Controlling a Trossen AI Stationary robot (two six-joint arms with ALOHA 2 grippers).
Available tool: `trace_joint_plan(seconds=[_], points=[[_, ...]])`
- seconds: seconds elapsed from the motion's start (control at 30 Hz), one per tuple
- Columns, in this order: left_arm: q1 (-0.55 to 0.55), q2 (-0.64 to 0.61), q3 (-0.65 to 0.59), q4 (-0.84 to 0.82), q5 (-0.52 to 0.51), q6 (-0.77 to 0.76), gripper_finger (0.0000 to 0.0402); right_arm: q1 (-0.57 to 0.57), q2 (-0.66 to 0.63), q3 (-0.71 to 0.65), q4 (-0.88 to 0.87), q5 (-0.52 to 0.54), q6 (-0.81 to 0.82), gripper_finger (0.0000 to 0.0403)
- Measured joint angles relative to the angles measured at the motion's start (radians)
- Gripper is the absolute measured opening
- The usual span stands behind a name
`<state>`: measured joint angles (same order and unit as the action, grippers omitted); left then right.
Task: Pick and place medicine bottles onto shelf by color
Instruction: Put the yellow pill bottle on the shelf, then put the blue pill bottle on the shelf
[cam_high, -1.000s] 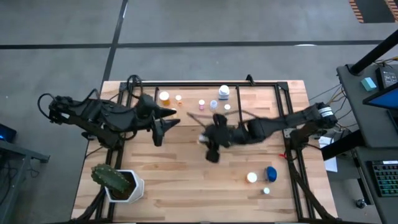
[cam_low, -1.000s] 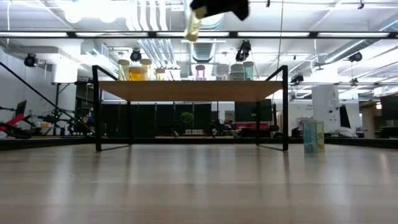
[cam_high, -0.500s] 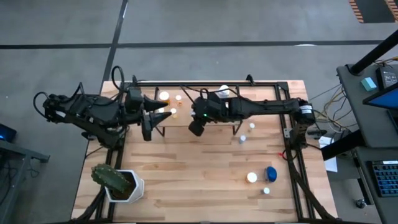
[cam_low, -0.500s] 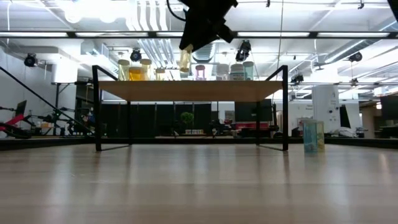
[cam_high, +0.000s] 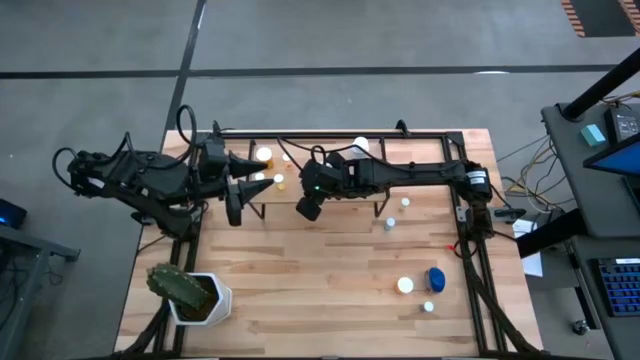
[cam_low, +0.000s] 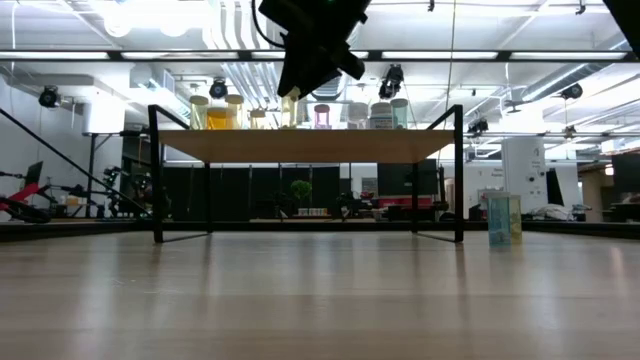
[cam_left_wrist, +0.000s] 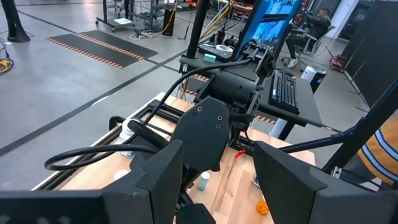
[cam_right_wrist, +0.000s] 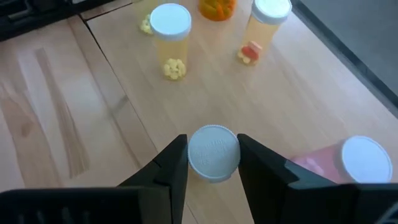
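Note:
My right gripper (cam_high: 309, 203) reaches from the right over the shelf (cam_low: 305, 145) and is shut on a small pale yellow bottle with a white cap (cam_right_wrist: 213, 153). In the low view the bottle (cam_low: 291, 108) hangs at the height of the shelf board; whether it touches the board, I cannot tell. Yellow bottles (cam_right_wrist: 170, 23), an orange one (cam_right_wrist: 217, 6) and a pink one (cam_right_wrist: 357, 160) stand on the shelf around it. My left gripper (cam_high: 250, 185) is open and empty at the shelf's left end. My right gripper pinches the bottle just under its white cap (cam_right_wrist: 213, 153), one finger on each side. The fingers come from above, pointing down. The bottle hangs upright below them, its body (cam_low: 291, 108) beside the other bottles on the shelf.
On the table right of centre lie or stand loose bottles: a wide blue one (cam_high: 436, 277), a white-capped one (cam_high: 404, 285) and small ones (cam_high: 390, 223). A white pot with a green cactus (cam_high: 190, 293) stands at the near left corner. The shelf's black legs (cam_low: 157, 180) stand at the far side.
My right gripper has carried the bottle from the middle of the table toward the far left, over the shelf, and lowered it to shelf height among the standing bottles. My left gripper has drawn back a little toward the table's left edge.

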<state>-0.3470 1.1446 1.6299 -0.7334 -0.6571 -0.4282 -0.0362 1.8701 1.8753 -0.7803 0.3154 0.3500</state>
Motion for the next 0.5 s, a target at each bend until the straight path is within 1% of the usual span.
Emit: trace_joint_plan(seconds=[0.13,0.33,0.5], points=[[0.000,-0.001,0.000,-0.001,0.000,0.000,0.0180,-0.001,0.002,-0.009,0.001,0.027,0.018,0.0131],[0.000,-0.001,0.000,0.000,-0.011,0.000,0.0180,-0.001,0.003,-0.016,0.000,0.026,0.017,0.0167],[0.000,-0.001,-0.001,0.000,-0.012,0.000,0.0180,-0.001,-0.007,0.010,-0.001,0.025,0.006,0.0190]])
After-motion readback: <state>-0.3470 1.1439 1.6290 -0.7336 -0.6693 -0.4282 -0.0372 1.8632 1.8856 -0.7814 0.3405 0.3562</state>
